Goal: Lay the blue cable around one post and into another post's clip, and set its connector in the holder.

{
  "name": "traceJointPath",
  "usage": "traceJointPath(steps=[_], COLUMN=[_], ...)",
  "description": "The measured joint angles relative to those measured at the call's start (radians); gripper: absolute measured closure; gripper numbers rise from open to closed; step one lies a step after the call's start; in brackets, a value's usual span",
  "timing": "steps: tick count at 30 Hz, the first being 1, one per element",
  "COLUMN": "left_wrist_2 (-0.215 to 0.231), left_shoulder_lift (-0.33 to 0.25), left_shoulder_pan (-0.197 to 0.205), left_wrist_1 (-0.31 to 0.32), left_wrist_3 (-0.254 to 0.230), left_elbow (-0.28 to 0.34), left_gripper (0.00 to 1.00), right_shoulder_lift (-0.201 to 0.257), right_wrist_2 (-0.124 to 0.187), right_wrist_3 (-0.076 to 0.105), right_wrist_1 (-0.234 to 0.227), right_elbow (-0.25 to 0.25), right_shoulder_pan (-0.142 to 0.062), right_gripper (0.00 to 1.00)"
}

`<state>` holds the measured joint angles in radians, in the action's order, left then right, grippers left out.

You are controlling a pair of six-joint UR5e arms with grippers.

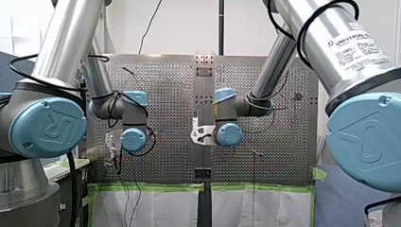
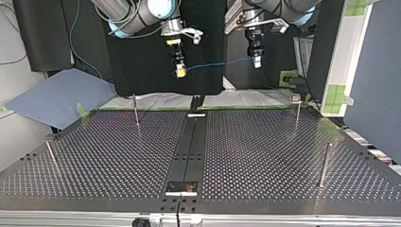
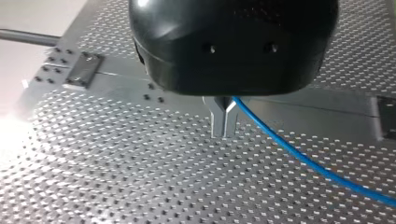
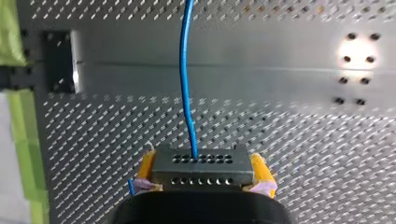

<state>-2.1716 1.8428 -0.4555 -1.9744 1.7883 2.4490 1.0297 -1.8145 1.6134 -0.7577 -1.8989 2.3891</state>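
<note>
The blue cable (image 2: 217, 63) hangs in the air between both grippers, above the table's far edge in the top view. My right gripper (image 2: 180, 71) is shut on the grey connector (image 4: 203, 165), its yellow pads (image 4: 259, 169) against the block's two sides; the cable (image 4: 186, 70) leaves the connector straight ahead. My left gripper (image 3: 224, 133) has its metal fingers shut on the cable (image 3: 299, 154), which trails away beside it over the perforated plate. In the top view my left gripper (image 2: 257, 60) hangs at the right of the right one.
Thin posts stand on the table (image 2: 265, 156): one at the far left (image 2: 135, 109), one with a clip on top at the far right (image 2: 297, 111), one at the right (image 2: 324, 165), one at the left (image 2: 51, 156). A small holder (image 2: 181, 187) sits on the centre strip near the front edge.
</note>
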Motion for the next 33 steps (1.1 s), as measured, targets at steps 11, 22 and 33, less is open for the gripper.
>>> traceJointPath(steps=[11, 22, 33], left_wrist_2=[0.000, 0.000, 0.049], left_shoulder_lift=[-0.102, -0.198, -0.285], left_shoulder_pan=[0.021, 0.065, 0.141], left_wrist_1=[-0.102, -0.198, -0.285], left_wrist_3=[0.020, 0.067, 0.143], left_elbow=[-0.086, -0.133, -0.183], left_gripper=[1.00, 1.00, 1.00], right_shoulder_lift=[0.094, 0.180, 0.264], right_wrist_2=[0.022, 0.032, 0.061], right_wrist_3=[0.001, 0.005, -0.006], right_wrist_1=[0.094, 0.180, 0.264], right_elbow=[0.085, 0.170, 0.254], right_shoulder_pan=[0.001, 0.007, 0.009], right_gripper=[0.98, 0.98, 0.98])
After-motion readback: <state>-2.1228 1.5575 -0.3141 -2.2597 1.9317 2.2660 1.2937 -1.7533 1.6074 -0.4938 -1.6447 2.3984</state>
